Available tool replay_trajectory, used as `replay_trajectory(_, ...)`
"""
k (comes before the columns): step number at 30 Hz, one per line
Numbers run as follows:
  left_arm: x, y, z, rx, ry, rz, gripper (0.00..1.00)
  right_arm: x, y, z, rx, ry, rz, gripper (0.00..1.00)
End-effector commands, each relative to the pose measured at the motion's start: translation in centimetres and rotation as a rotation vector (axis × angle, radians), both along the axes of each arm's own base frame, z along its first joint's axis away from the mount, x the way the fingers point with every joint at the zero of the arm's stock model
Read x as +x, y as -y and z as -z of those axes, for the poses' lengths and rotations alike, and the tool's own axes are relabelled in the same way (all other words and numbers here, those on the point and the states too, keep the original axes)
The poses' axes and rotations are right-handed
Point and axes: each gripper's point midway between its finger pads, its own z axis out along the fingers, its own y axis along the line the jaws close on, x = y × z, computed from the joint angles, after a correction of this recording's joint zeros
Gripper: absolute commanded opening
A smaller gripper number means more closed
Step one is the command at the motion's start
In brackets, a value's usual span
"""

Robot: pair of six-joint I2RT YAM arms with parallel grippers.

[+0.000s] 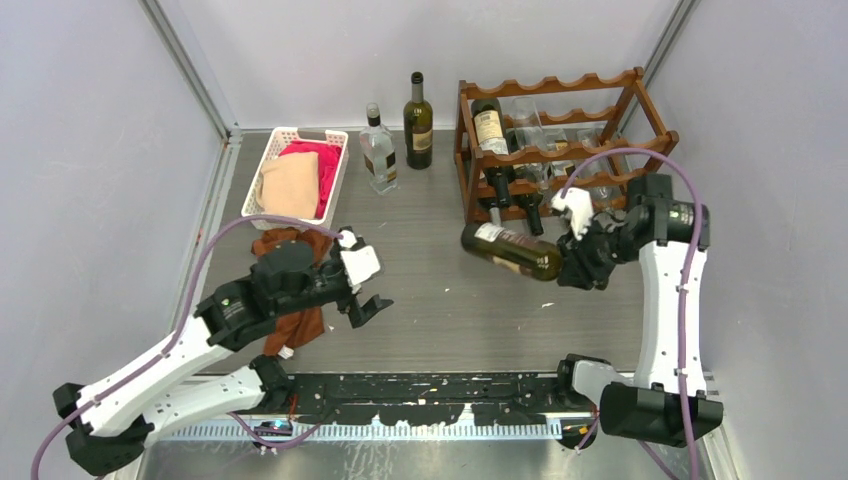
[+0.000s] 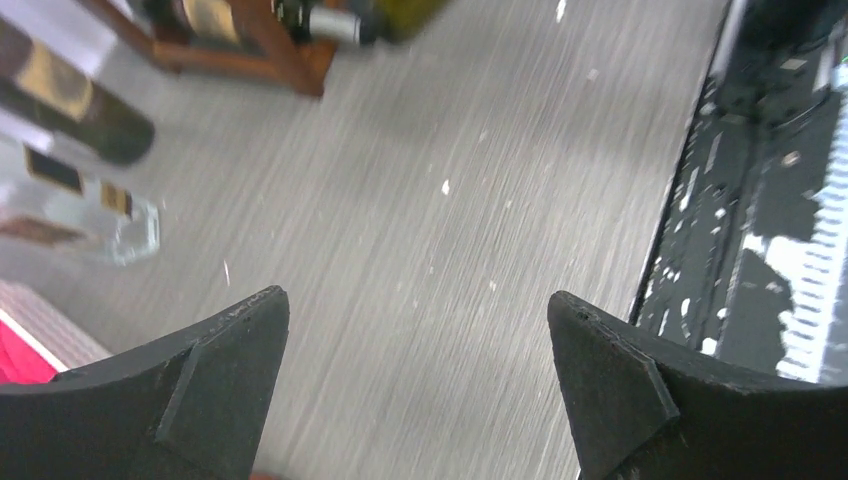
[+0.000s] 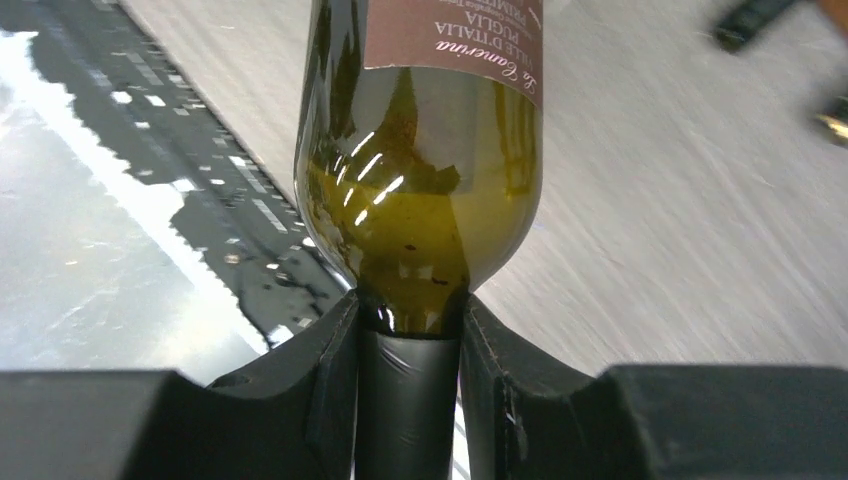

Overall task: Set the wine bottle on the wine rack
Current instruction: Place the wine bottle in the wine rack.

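Grey wood-grain laminate covers the table (image 1: 430, 300) we work on, flecked with small white specks, and pale lavender-white walls (image 1: 100, 150) close it in on three sides, with bare metal frame posts (image 1: 190, 70) running up the corners. Along the near edge we see a black strip (image 1: 430, 385) mottled with white patches, where our two arm bases are bolted. At the far right stands the reddish-brown wooden wine rack (image 1: 530, 155) with its wavy rails; a dark bottle (image 1: 490, 130) and some clear glassware already lie in it. Our right gripper (image 1: 578, 262) is clamped on the neck of the olive-green glass wine bottle (image 1: 510, 250), which lies close to level in front of the rack's lower tier, base toward the left, near the rack but not resting on any rail. From the right wrist we see both black fingers (image 3: 335, 380) pressed against the dark-capped neck, with the bottle's shoulder (image 3: 420, 180) and brownish label (image 3: 455, 40) above them. Our left gripper (image 1: 365, 280) sits over the left half of the table with its fingers spread wide and only bare table (image 2: 420, 200) between them. Under that arm lies a rust-brown cloth (image 1: 300, 325). At the far left sits a white slotted plastic basket (image 1: 285, 132) holding a peach cloth (image 1: 290, 185) and a pink-red cloth (image 1: 320, 160). Beside it stand a clear glass bottle (image 1: 378, 150) and an upright dark green bottle (image 1: 418, 125).
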Motion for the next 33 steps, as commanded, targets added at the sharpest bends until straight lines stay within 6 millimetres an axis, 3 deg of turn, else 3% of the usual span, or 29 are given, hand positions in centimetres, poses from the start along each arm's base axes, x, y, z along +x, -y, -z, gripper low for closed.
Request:
replay_trajectory(1,2.4,-1.6,4.2,0.120,-0.049,-0.170,0.99,-0.5,2.9,-2.9,-0.079,0.012,0.064,0.01)
replay_trajectory(4,2.6,-2.0,6.0,0.173,-0.082,-0.187,0.96,-0.7,5.4,-2.6,-0.172,-0.029,0.147,0.01)
replay_trajectory(7,2.7,-2.0,6.7,0.189,-0.086,-0.185,0.96,-1.1,6.7,-2.2,-0.231,-0.048,0.176,0.01)
replay_trajectory(10,2.7,-2.1,6.7,0.190,-0.077,-0.182,0.95,-1.3,8.1,-2.3,-0.279,-0.056,0.223,0.01)
replay_trajectory(16,2.9,-2.5,6.3,0.175,-0.049,-0.201,0.95,-2.2,13.1,-3.3,-0.432,-0.067,0.351,0.01)
replay_trajectory(21,2.8,-2.5,6.4,0.183,-0.055,-0.195,0.95,-2.1,15.7,-3.7,-0.400,-0.066,0.464,0.01)
replay_trajectory(27,2.8,-2.4,6.5,0.184,-0.055,-0.189,0.95,0.5,16.8,-4.1,-0.219,-0.006,0.571,0.01)
replay_trajectory(33,2.8,-2.4,6.7,0.188,-0.058,-0.188,0.94,2.8,17.4,-4.3,-0.168,0.087,0.629,0.01)
